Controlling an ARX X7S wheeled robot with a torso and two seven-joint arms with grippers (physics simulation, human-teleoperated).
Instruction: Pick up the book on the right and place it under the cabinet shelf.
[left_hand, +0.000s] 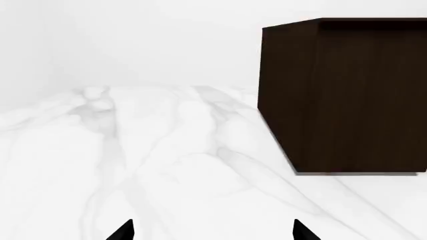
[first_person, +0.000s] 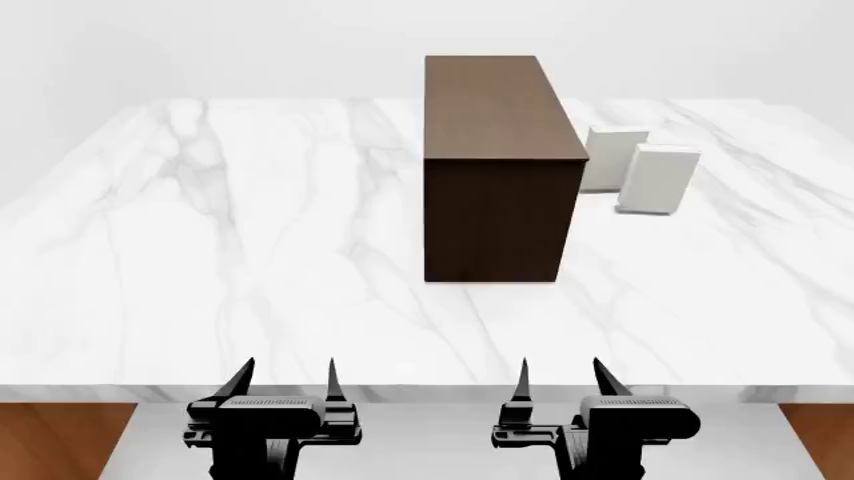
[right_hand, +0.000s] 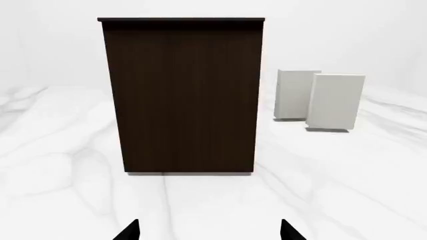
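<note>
No legible text or markings.

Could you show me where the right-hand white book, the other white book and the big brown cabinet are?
right-hand book (first_person: 658, 178): head view, middle of its front cover.
other white book (right_hand: 293, 95): right wrist view, on the visible part of its cover.
cabinet (first_person: 497, 105): head view, middle of its flat top.
</note>
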